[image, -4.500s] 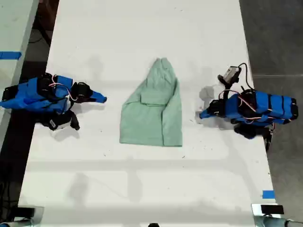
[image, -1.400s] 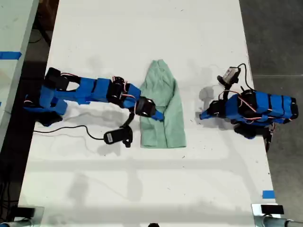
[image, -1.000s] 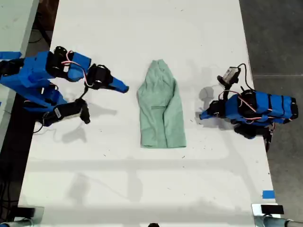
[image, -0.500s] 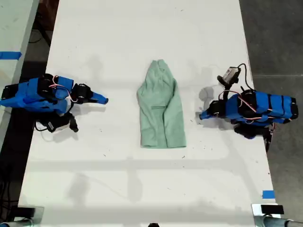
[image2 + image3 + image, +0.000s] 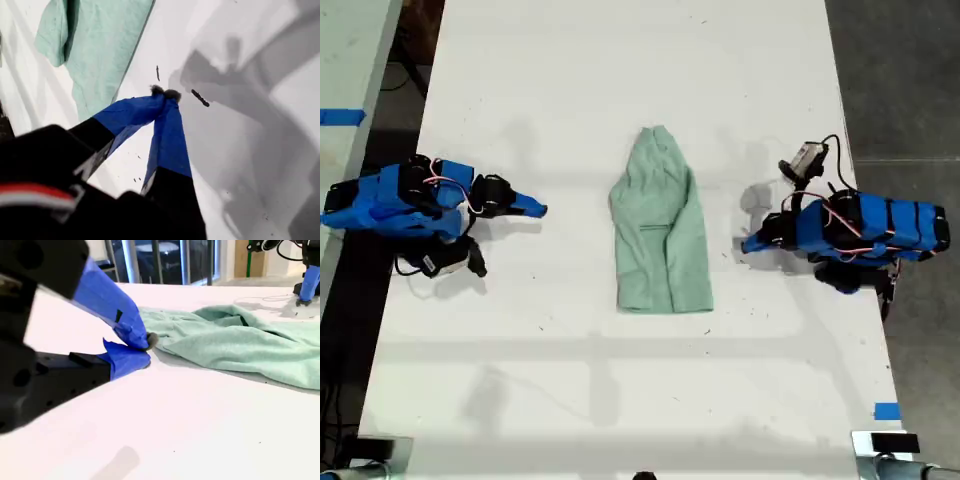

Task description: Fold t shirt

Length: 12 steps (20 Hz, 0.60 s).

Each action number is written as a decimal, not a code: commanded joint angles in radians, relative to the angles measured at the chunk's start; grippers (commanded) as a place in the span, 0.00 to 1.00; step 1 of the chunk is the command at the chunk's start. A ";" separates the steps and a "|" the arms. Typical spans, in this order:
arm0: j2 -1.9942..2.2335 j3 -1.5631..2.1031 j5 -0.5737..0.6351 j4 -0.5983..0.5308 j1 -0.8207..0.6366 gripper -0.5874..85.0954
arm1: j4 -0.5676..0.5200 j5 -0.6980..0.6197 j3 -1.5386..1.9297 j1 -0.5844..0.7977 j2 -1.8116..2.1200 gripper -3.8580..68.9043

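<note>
T-shirt [image 5: 660, 225], pale mint green and plain, lies in the middle of the white table [image 5: 620, 60], folded into a long narrow shape. Its pointed end faces the exterior view's top and its wider straight edge faces the bottom. A folded flap runs along its length, with a short crease across the middle.

My first gripper [image 5: 748, 243] rests low on the table at the exterior view's right, near the shirt's edge but not touching it. In the first wrist view its blue jaws are clenched, with the tips of my first gripper [image 5: 165, 93] meeting over bare table and nothing between them. The shirt [image 5: 105, 45] lies a little way beyond the tips.

My second gripper [image 5: 535, 209] sits at the exterior view's left, further from the shirt and pointing toward it. In the second wrist view the jaws of my second gripper [image 5: 145, 349] are pressed together and hold nothing, down close to the tabletop. The shirt [image 5: 240, 342] lies rumpled just past them.

A small piece of blue tape [image 5: 886, 411] sits on the table near the exterior view's lower right corner.
</note>
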 commanded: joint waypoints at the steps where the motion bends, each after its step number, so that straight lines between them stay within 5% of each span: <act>1: 0.008 0.008 -0.025 0.003 -0.011 0.01 | -0.002 0.015 0.052 -0.008 0.011 0.03; 12: 0.008 0.008 -0.029 0.009 -0.012 0.01 | -0.002 0.015 0.052 -0.008 0.011 0.03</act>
